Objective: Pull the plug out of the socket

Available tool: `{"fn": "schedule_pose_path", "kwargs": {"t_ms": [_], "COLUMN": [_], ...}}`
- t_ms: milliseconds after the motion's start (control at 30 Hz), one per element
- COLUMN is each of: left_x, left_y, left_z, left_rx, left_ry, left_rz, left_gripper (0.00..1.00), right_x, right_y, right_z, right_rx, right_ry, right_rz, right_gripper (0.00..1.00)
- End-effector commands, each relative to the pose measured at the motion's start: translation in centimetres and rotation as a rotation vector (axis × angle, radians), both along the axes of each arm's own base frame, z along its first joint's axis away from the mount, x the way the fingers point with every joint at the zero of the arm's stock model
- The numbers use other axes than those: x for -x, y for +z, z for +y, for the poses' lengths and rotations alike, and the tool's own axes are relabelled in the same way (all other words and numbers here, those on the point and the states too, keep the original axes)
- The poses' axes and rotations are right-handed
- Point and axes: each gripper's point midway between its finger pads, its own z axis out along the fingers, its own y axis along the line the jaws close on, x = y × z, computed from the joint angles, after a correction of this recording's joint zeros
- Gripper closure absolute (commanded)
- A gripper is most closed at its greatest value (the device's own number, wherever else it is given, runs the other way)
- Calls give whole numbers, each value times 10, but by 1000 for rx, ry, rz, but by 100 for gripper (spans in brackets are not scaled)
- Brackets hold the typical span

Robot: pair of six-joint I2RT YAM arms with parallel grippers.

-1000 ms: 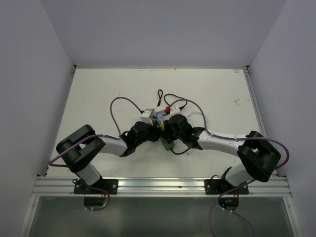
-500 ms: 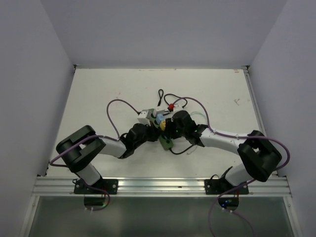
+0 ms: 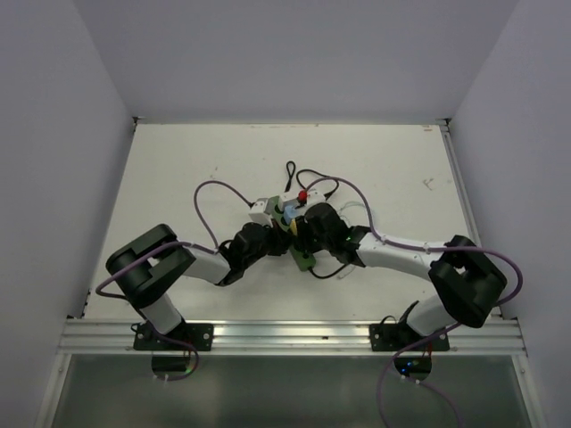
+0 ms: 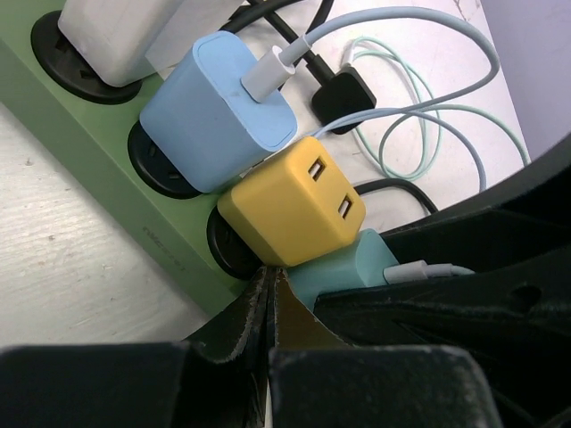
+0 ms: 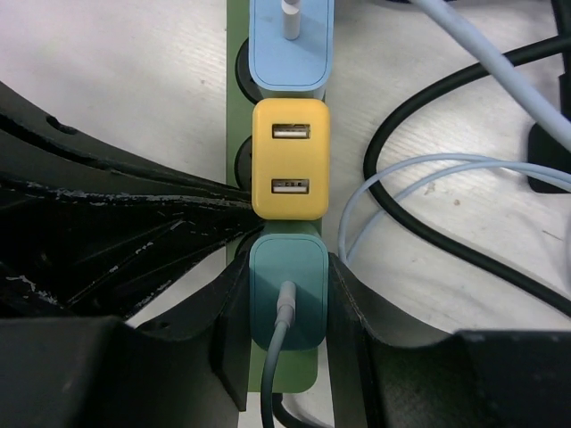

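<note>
Mid-tabletop (image 3: 178,160), the green power strip (image 4: 80,152) runs near to far. The right pincer (image 5: 285,294) clamps the teal plug (image 5: 285,308) at the row's near end, beside the yellow plug (image 5: 290,160). The left pincer (image 4: 268,308), closed, rests against the strip's left side.

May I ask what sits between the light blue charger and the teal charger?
A yellow two-port charger separates the light blue charger from the teal charger, per the right wrist view.
</note>
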Motion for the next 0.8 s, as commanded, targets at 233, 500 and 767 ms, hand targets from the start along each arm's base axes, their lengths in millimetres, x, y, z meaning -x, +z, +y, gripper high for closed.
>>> {"fn": "schedule_pose_path", "kwargs": {"t_ms": [233,500,767], "left_x": [27,28,27], "left_y": [-107,-116,-116], "left_z": [48,49,47], "left_rx": [-355,-384,-384], "left_ry": [16,9,6], "left_rz": [281,313,316], "left_gripper": [100,100,100], "right_x": [17,23,30], "right_y": [-7,-8,-7], "right_z": [12,23,25], "right_rx": [255,357,311], "right_ry": [35,41,42], "right_rz": [-117,-180,-152], "right_gripper": [100,100,100]}}
